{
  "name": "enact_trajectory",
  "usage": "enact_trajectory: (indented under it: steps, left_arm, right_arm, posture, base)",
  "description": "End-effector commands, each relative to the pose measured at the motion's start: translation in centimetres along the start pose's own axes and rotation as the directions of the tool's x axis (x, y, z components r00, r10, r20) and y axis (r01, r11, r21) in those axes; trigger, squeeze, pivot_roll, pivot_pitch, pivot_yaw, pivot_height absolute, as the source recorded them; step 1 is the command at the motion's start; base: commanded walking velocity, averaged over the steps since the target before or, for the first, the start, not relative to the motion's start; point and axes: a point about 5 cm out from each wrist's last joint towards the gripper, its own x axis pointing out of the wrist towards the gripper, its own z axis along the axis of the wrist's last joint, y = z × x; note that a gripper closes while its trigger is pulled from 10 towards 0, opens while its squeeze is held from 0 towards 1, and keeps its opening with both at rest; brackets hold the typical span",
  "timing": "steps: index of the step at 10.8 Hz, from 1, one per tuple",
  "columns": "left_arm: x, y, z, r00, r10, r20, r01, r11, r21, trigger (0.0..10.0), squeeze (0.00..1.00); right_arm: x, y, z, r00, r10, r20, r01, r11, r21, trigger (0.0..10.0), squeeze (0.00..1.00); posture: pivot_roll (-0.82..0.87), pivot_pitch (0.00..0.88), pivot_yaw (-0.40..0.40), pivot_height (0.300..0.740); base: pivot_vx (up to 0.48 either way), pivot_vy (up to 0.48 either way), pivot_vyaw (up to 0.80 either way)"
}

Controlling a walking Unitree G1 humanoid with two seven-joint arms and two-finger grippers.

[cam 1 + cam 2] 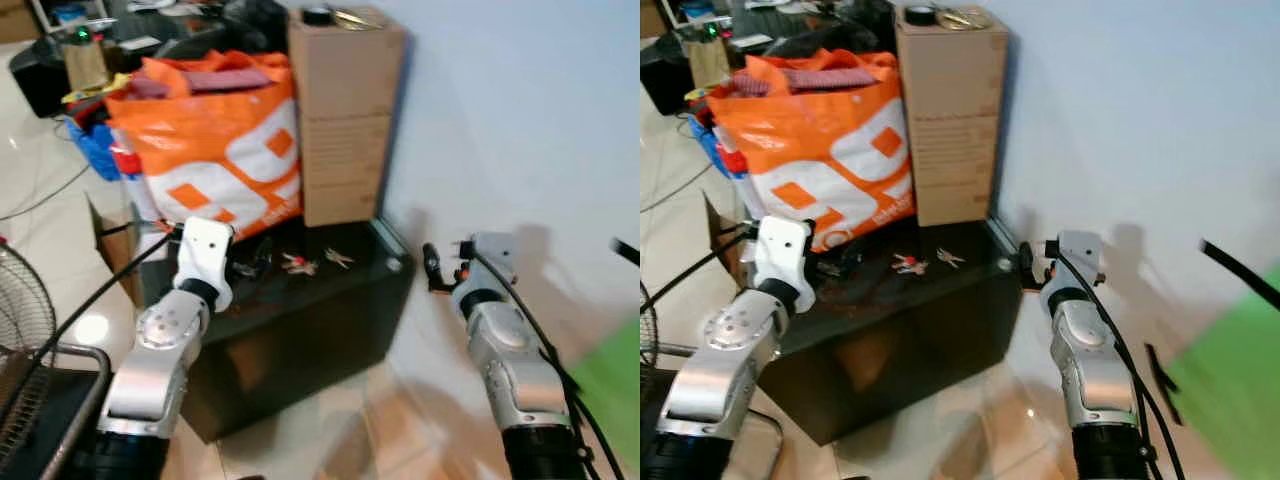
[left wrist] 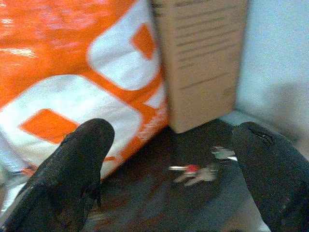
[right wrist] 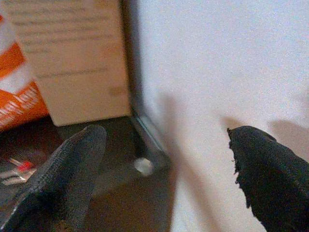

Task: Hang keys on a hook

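The keys (image 1: 300, 264) lie on the dark glass-topped table (image 1: 330, 300), a small bunch with a red tag, and a second little cluster of keys (image 1: 338, 258) lies just beside them toward the wall; both are blurred, so no finer detail. Behind them stands a tall cardboard box (image 1: 343, 120) with a roll of tape (image 1: 317, 14) on top, and an orange-and-white shopping bag (image 1: 215, 140) fills the table's left side. The left gripper (image 2: 169, 169) hovers over the table edge, fingers spread wide, keys between them in the wrist view. The right gripper (image 3: 164, 164) is near the table's corner by the pale wall (image 1: 520, 110), fingers also wide apart, holding nothing. A fan (image 1: 20, 310) stands at far left.
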Motion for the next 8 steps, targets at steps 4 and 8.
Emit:
enact_trajectory:
  steps: [4, 8]
  left_arm:
    - [-0.22, 0.57, 0.37, 1.0, -0.019, 0.0, 0.019, 1.0, 0.025, 10.0, 0.0]
    - [-0.55, 0.35, 0.1, 1.0, -0.027, -0.006, 0.027, 1.0, 0.016, 10.0, 0.0]
  right_arm:
    - [-0.15, 1.12, -0.37, 0.999, 0.044, -0.008, -0.044, 0.999, 0.007, 10.0, 1.0]
    - [0.05, 1.31, -0.52, 0.998, 0.065, -0.017, -0.065, 0.998, -0.017, 10.0, 1.0]
  posture:
    - [0.01, 0.0, 0.031, 0.74]
    - [0.02, 0.0, 0.019, 0.74]
  base:
    - [0.288, 0.0, 0.0]
    - [0.33, 0.0, 0.22]
